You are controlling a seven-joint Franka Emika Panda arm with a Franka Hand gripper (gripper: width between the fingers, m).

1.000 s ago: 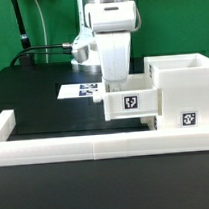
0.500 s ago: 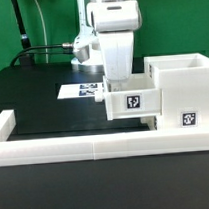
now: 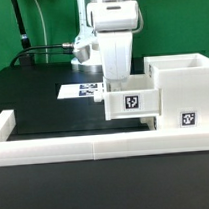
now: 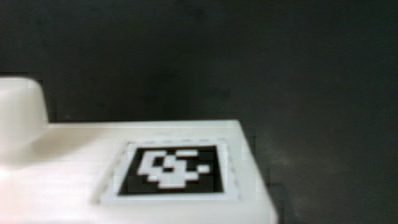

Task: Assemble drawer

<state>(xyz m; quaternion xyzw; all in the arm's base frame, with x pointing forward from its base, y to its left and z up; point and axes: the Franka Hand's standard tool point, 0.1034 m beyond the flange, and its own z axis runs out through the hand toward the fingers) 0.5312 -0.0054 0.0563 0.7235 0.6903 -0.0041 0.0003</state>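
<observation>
The arm's gripper (image 3: 121,81) reaches down into a small white tray (image 3: 130,102) that juts from the housing (image 3: 181,96) toward the exterior view's left, above the black table (image 3: 53,106); its fingers are hidden, so its grip cannot be told.

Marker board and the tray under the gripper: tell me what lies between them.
Only a small white knob shows between the marker board and the tray in the exterior view; the wrist view doesn't show that stretch.

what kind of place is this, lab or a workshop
Most likely a robotics lab test bench: a black table edged by a low white wall, a green backdrop, and printed tags on the white drawer parts and marker board.
</observation>
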